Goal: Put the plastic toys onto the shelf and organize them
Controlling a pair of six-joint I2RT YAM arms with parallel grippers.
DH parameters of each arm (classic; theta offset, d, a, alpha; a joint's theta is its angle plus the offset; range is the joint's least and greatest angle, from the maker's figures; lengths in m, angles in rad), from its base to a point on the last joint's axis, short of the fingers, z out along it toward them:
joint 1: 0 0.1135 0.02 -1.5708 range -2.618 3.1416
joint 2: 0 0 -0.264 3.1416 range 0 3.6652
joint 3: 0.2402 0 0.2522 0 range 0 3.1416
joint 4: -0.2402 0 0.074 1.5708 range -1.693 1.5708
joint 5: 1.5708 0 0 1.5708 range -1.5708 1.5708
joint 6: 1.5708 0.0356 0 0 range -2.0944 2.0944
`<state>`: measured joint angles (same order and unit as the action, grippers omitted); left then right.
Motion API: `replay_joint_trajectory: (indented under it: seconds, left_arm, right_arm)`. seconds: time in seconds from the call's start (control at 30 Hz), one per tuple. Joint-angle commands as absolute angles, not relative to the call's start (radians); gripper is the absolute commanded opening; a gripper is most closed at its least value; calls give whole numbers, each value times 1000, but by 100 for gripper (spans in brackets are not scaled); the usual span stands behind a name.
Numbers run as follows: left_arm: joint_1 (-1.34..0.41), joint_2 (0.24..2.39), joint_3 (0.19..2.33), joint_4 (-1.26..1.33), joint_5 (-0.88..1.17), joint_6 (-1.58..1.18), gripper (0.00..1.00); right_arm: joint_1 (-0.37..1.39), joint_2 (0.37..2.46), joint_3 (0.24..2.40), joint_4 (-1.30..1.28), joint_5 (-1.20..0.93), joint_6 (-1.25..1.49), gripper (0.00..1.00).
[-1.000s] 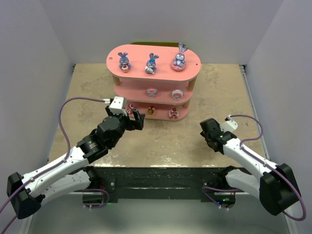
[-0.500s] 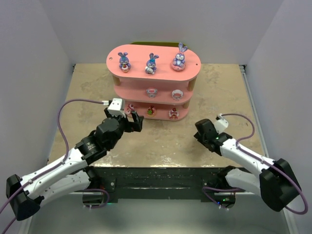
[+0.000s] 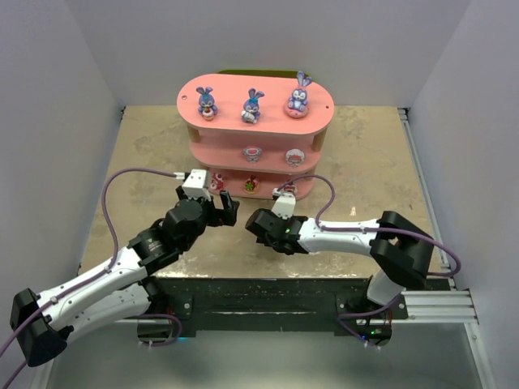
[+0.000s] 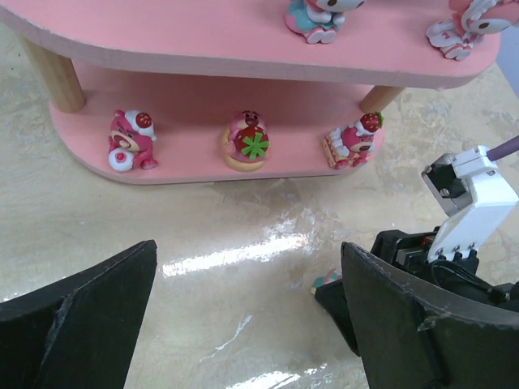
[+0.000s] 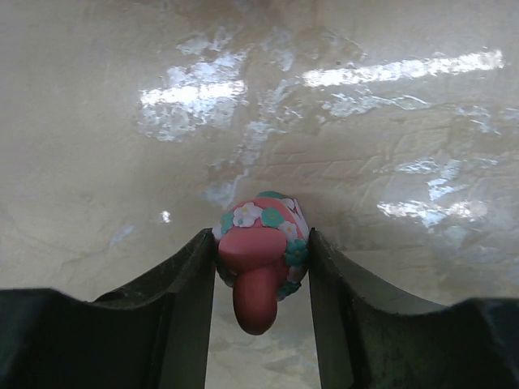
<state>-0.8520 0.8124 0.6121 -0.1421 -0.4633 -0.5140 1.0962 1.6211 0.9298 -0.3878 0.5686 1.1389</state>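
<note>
A: Where is the toy?

B: In the right gripper (image 5: 259, 240). Its jaws are partly closed on a round pink toy (image 5: 256, 279) with white and teal flowers, down near the table (image 5: 365, 121), at lower centre in the top view. The left gripper (image 4: 247, 263) stands wide and empty, facing the shelf (image 4: 203, 36).

A: Where should it go?

B: I judge the left end of the middle board. Three bunnies (image 3: 251, 107) fill the top and three small figures (image 4: 246, 142) the bottom. The middle holds only two, at centre and right.

A: How to do it well?

B: Lift first and go in level between the boards. Pass clear of the left gripper close beside it, and set the toy upright before letting go.

A: Which view helps?

B: Only the right wrist shows the grip. From above the gripper hides the toy, but all three tiers show. The left wrist gives the bottom row sharply, and a sliver of the toy at lower right.
</note>
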Motion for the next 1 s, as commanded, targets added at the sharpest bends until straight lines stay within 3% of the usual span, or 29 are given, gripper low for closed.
replay_joint_trajectory:
  seconds: [0.0, 0.07, 0.1, 0.13, 0.23, 0.37, 0.47, 0.53, 0.67, 0.7, 0.8, 0.97]
  left_arm:
    - [-851, 815, 603, -138, -460, -546, 99]
    - [-851, 815, 600, -143, -462, -554, 100]
    - [-851, 816, 601, -146, -463, -555, 100]
    - [-851, 821, 598, -146, -463, -557, 100]
    - [-851, 824, 598, -147, -468, -560, 100]
    - [-851, 838, 598, -149, -468, -564, 100]
    - [-851, 845, 597, -153, -466, -572, 100]
    - [-851, 847, 586, -155, -465, -581, 99]
    - [-851, 854, 543, -129, -436, -601, 99]
    - [-851, 857, 523, -108, -417, -604, 100]
    - [-851, 868, 486, -57, -387, -617, 100]
    - [-850, 896, 466, -15, -356, -627, 100]
  right_arm:
    - [1104, 1652, 956, -364, 595, 1118, 10]
    - [1106, 1631, 937, -342, 592, 1094, 19]
    - [1108, 1620, 930, -318, 592, 1089, 32]
    - [1108, 1608, 924, -308, 592, 1075, 52]
    - [1109, 1562, 913, -278, 589, 1037, 74]
    - [1108, 1523, 942, -265, 568, 991, 85]
    - [1108, 1471, 936, -265, 577, 997, 87]
    - [1104, 1413, 922, -282, 618, 1041, 84]
    - [1078, 1300, 829, -339, 655, 1106, 68]
    - [1059, 1280, 803, -331, 652, 1111, 54]
    - [993, 1230, 709, -292, 597, 1120, 34]
    - [899, 1248, 601, -120, 494, 1037, 10]
